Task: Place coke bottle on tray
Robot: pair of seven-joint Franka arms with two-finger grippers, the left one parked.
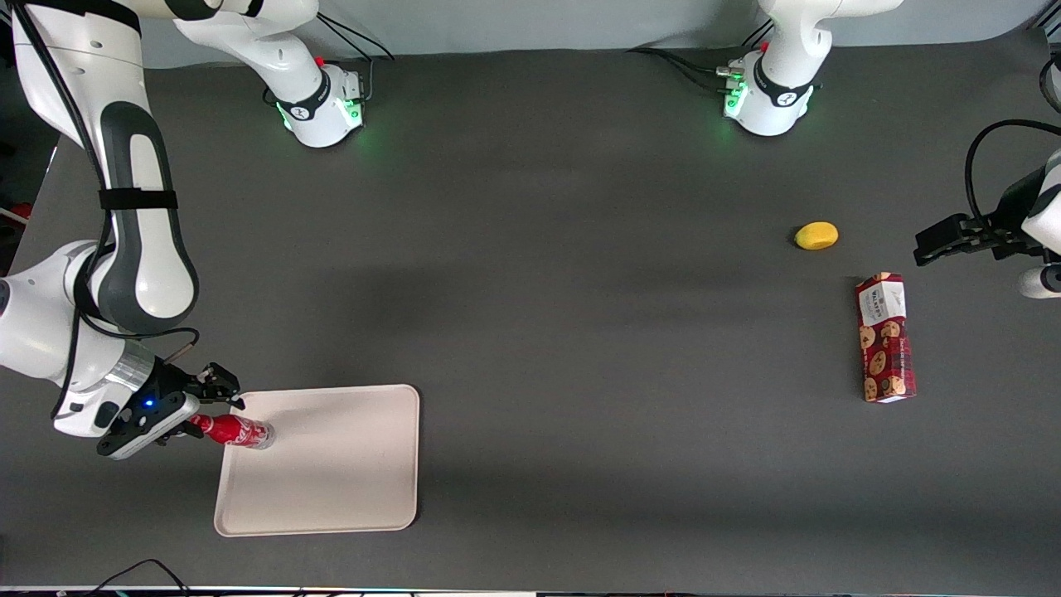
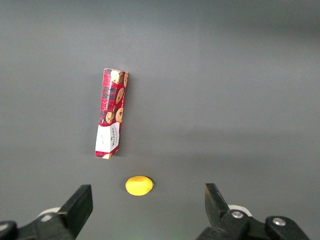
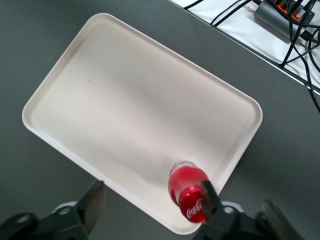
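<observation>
A dark grey table (image 1: 564, 274) carries the cream tray (image 1: 348, 481) at the working arm's end, while a yellow lemon-like fruit (image 1: 816, 235) and a red cookie box (image 1: 885, 338) lie well apart from it toward the parked arm's end. The right arm reaches low over the tray's edge, its gripper (image 1: 217, 396) just above the coke bottle (image 1: 236, 431), which stands on the tray near one corner. In the right wrist view the fingers (image 3: 95, 202) are spread wide, one beside the bottle's cap and the other well clear, holding nothing.
</observation>
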